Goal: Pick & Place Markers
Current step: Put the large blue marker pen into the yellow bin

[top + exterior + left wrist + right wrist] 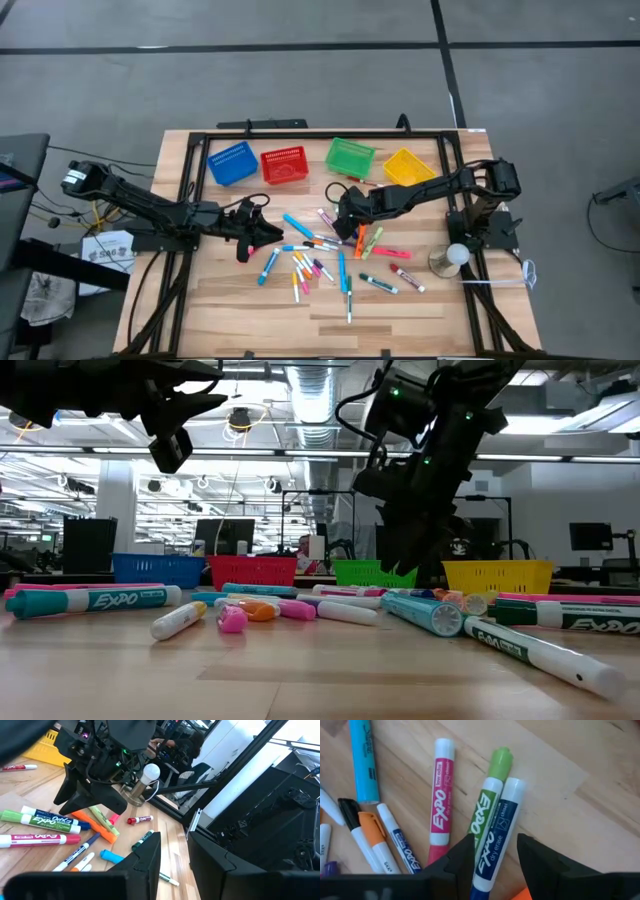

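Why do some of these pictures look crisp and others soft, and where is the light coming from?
Low view: the near markers are sharp, the baskets and room behind are softer, and ceiling lamps glare bright. Right wrist view: the markers are crisp, while the dark gripper at the edge blurs. High view: even overhead light, faint shadows under the arms.

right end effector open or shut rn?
Open. In the right wrist view the right end effector hangs low over the pile, fingers apart, straddling a blue marker without clamping it.
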